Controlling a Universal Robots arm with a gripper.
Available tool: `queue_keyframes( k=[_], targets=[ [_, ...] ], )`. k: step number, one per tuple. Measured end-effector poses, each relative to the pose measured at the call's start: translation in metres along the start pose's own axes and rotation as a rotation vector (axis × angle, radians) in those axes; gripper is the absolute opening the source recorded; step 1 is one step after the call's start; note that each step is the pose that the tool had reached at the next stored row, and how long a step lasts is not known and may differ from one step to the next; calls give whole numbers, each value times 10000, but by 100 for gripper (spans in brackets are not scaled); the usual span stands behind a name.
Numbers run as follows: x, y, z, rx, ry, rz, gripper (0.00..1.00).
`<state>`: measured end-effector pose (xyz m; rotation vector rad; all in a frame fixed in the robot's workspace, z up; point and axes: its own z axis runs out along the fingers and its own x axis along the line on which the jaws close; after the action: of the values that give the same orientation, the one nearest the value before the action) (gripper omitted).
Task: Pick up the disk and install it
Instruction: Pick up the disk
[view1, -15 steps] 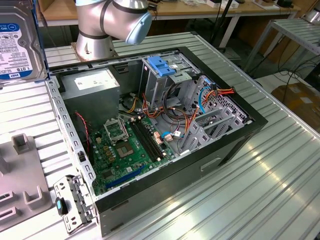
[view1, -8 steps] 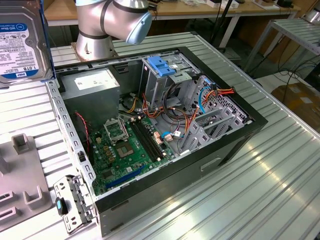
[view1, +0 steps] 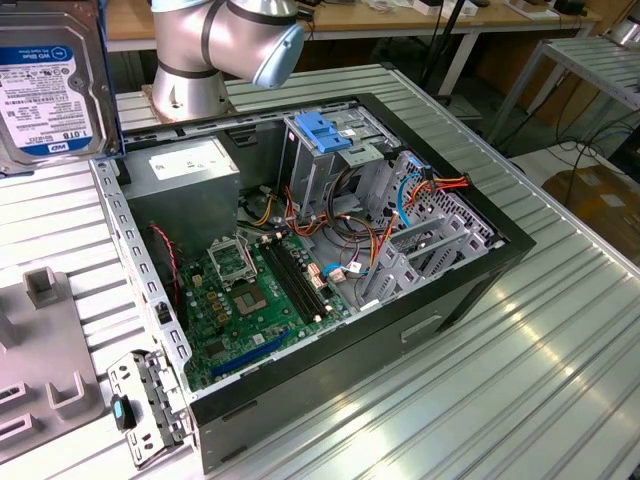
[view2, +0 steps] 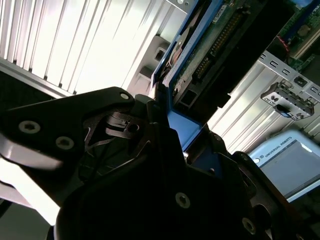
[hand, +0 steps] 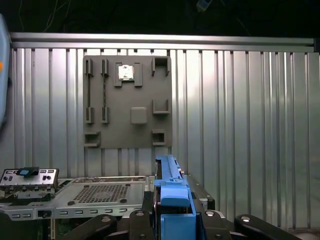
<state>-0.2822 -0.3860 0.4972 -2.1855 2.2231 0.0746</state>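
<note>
**Disk held aloft, outside the case**

Nearest in the exterior view, a grey fixture tray (view1: 40, 370) lies on the ribbed table (view1: 520, 380) at the exterior view's left. Beyond it, the open computer case (view1: 330, 260) shows its drive cage (view1: 310, 165) with a blue latch (view1: 322, 133) on top. The disk (view1: 50, 85) hangs raised at the exterior view's far left, outside the case. In the second wrist view the gripper (view2: 185, 127) is clamped on the disk's blue carrier frame.

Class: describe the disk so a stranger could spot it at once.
Find the open computer case on the ribbed metal table. Off its corner, at the exterior view's upper left, the disk is held up. Unlike the blue latch on the drive cage, it is a flat dark slab with a white-and-blue label.
</note>
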Motion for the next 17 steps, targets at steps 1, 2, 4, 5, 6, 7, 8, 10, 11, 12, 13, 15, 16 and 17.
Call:
queue_keyframes(
  k=[1, 2, 4, 5, 6, 7, 8, 10, 11, 12, 13, 15, 16, 17],
  targets=[
    [0, -22, 0, 0, 0, 1, 37],
    [0, -47, -1, 0, 0, 1, 37],
    [1, -91, -2, 0, 0, 1, 37],
    [1, -103, -2, 0, 0, 1, 37],
    [1, -114, -2, 0, 0, 1, 37],
    [1, -126, -2, 0, 0, 1, 37],
    [1, -136, -3, 0, 0, 1, 37],
    [2, -159, -3, 0, 0, 1, 37],
    [2, -172, -3, 0, 0, 0, 37],
    [2, -187, -3, 0, 0, 0, 37],
    [1, -206, -4, 0, 0, 0, 37],
    [1, -246, -4, 0, 0, 0, 37],
    [0, -259, -5, 0, 0, 1, 37],
    [0, -281, -5, 0, 0, 1, 37]
  ],
)
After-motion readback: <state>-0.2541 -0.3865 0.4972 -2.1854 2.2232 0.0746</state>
